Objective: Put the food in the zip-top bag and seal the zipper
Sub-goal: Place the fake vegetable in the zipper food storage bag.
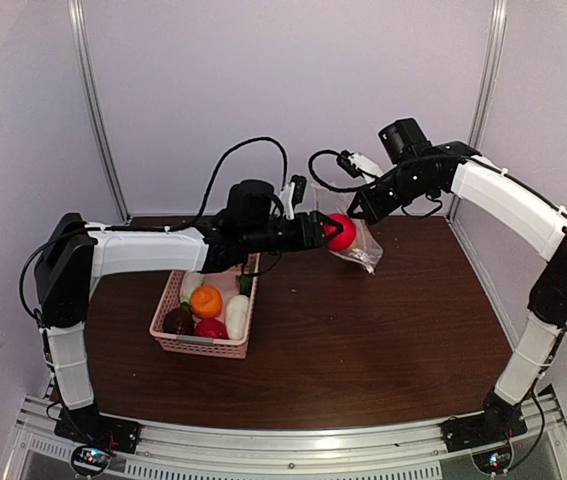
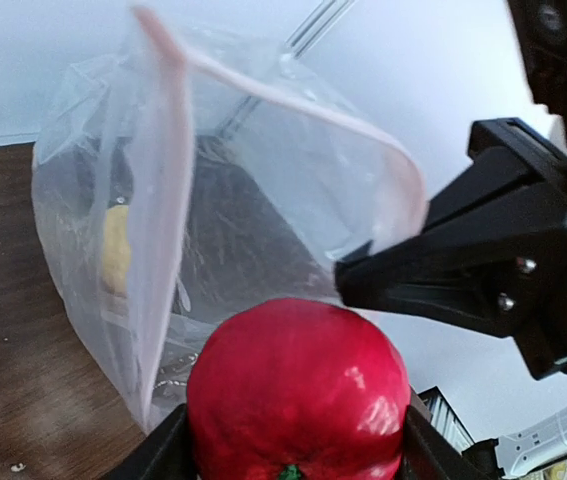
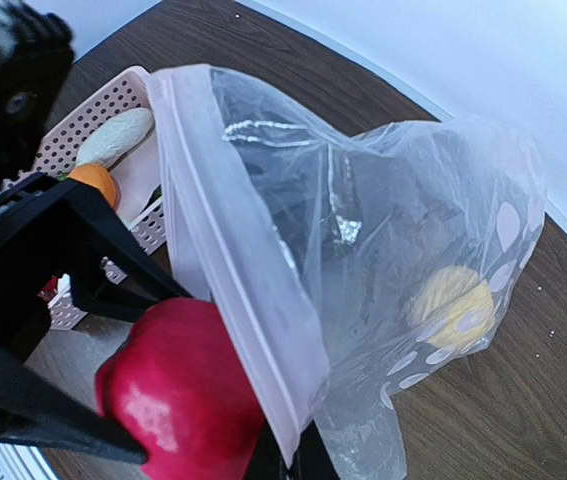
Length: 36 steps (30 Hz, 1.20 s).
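Two arms met above the brown table (image 1: pixel 383 340), and I took stock from the biggest things down. The zip-top bag (image 1: pixel 360 245) hung lifted off the wood from the right gripper (image 1: pixel 355 212), whose jaws were pinched tight on one side of its mouth, so the opening gaped straight ahead of the left gripper (image 1: pixel 321 232). The pink basket (image 1: pixel 203 347) sat behind and below the left gripper, well apart from the bag. My left jaws stood fairly wide, clamped around a red round piece (image 2: pixel 298 395) right at the bag's mouth, not yet past the rim. One yellow piece (image 3: pixel 453 302) already lay inside, so I judged the job barely begun: an orange piece (image 1: pixel 206 301), a dark maroon piece (image 1: pixel 178 320), another red one (image 1: pixel 210 328) and a white radish (image 1: pixel 236 315) waited in the basket. The zipper (image 2: pixel 168 200) was unsealed. Its near lip drooped across the red piece's path, and I judged it might catch; the slider tab I couldn't make out.
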Available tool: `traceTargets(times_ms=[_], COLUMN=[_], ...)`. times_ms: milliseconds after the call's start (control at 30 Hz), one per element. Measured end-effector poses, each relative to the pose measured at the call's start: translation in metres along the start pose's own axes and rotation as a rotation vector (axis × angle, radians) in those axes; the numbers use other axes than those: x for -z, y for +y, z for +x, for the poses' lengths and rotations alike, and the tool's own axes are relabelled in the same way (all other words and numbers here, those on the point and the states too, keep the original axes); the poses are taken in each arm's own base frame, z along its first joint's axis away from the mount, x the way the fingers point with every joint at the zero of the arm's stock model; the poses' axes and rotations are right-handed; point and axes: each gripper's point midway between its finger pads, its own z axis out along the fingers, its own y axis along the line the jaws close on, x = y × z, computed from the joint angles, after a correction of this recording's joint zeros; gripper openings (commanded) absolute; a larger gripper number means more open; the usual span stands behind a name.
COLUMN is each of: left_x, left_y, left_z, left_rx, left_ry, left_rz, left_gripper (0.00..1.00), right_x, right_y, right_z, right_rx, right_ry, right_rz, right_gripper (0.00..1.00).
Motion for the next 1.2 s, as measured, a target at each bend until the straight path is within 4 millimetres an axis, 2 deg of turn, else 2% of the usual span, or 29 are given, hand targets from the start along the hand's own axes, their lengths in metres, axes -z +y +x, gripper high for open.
traceTargets(times_ms=[167, 267, 500, 600, 733, 833, 933, 1100, 1200], left_x=[0.001, -0.002, -0.029, -0.038, -0.039, -0.039, -0.036, -0.025, -0.012], left_y=[0.013, 0.023, 0.032, 0.032, 0.025, 0.016, 0.011, -0.005, -0.027], left_z=[-0.002, -0.004, -0.018, -0.015, -0.011, -0.013, -0.016, -0.031, -0.045], left_rx=[0.008, 0.021, 0.051, 0.058, 0.058, 0.044, 0.032, 0.002, -0.022], left_ry=[-0.017, -0.019, -0.025, -0.005, 0.023, 0.031, 0.033, 0.015, 0.001], left_rz=[-0.067, -0.119, -0.138, -0.117, -0.08, -0.048, -0.028, 0.006, 0.056], left_gripper=[0.43, 0.45, 0.63, 0.74, 0.85, 0.9, 0.9, 0.88, 0.86], right_x=[0.007, 0.007, 0.008, 0.009, 0.012, 0.017, 0.023, 0.033, 0.038], right_y=[0.014, 0.022, 0.036, 0.04, 0.04, 0.035, 0.03, 0.006, -0.011], right_z=[-0.004, -0.003, -0.002, -0.002, -0.002, -0.005, -0.006, -0.009, -0.008], right_rx=[0.008, 0.006, 0.006, 0.005, 0.005, -0.001, -0.009, -0.04, -0.061], right_ry=[-0.021, -0.018, -0.019, -0.019, -0.018, -0.029, -0.039, -0.063, -0.076], right_rz=[-0.057, -0.099, -0.179, -0.198, -0.199, -0.189, -0.183, -0.143, -0.108], right_gripper=[0.0, 0.0, 0.0, 0.0, 0.0, 0.0, 0.0, 0.0, 0.0])
